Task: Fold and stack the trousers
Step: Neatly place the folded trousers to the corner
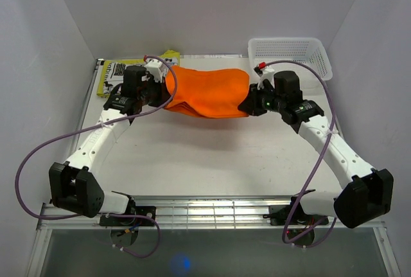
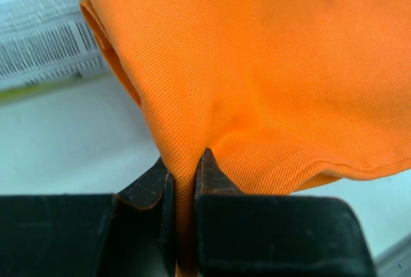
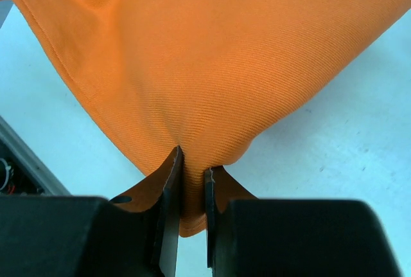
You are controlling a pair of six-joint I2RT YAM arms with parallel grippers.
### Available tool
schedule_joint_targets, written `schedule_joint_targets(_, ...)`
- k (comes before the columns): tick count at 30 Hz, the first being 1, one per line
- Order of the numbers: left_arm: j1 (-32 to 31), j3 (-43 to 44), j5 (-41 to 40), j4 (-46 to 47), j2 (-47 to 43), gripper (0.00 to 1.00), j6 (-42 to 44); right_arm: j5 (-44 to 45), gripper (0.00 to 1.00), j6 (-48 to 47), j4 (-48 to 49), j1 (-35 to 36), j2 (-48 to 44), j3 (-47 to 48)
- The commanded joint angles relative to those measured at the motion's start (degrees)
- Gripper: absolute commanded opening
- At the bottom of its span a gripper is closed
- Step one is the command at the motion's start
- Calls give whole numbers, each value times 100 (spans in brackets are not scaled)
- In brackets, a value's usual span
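Table: plain white tabletop (image 1: pixel 212 161). The white plastic mesh basket (image 1: pixel 290 52) sits at its far right corner, and I'm placing everything else off that basket.

Trousers: bright orange woven-cloth trousers (image 1: pixel 209 92), bunched into a wide doubled-over bundle. They're outside the basket, just to its left and a bit nearer the arms, strung between the two grippers. I can't tell whether the sagging middle touches the table.

Basket: rectangular with lattice walls, and upright. The trousers' right end comes close to its near-left corner, but none of the cloth is inside.

Printed sheet: flat yellow sheet with black-and-white print (image 1: pixel 115 74), well to the left of the basket. It's past the far end of the trousers and partly hidden behind the left arm.

Left gripper (image 1: pixel 157 90): at the trousers' end farthest from the basket. In the wrist shot the black fingers (image 2: pixel 184 161) are pinched together on a fold of the orange fabric (image 2: pixel 257 65).

Right gripper (image 1: pixel 247 105): at the end nearest the basket, just in front of and left of it. Its fingers (image 3: pixel 191 161) are clamped on a tuck of the orange cloth (image 3: pixel 225 52), with a stitched hem running off to the upper left.
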Motion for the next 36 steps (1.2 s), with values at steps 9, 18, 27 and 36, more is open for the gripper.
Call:
schedule_joint_targets(9, 824, 1174, -1196, 1731, 639, 0, 844, 924, 8, -955, 1470, 160, 1295, 1795)
schedule_joint_targets(18, 2424, 2853, -616, 2293, 2238, 0, 799, 1302, 8, -1377, 2262, 1020, 3586, 3851)
schedule_joint_targets(27, 3303, 3540, -291, 2732, 3329, 0, 755, 1575, 8, -1439, 2842, 1496, 5810, 6092)
schedule_joint_targets(36, 3760, 2670, -89, 3480, 3794, 0, 852, 1821, 8, -1404, 3484, 1848, 7191, 6560)
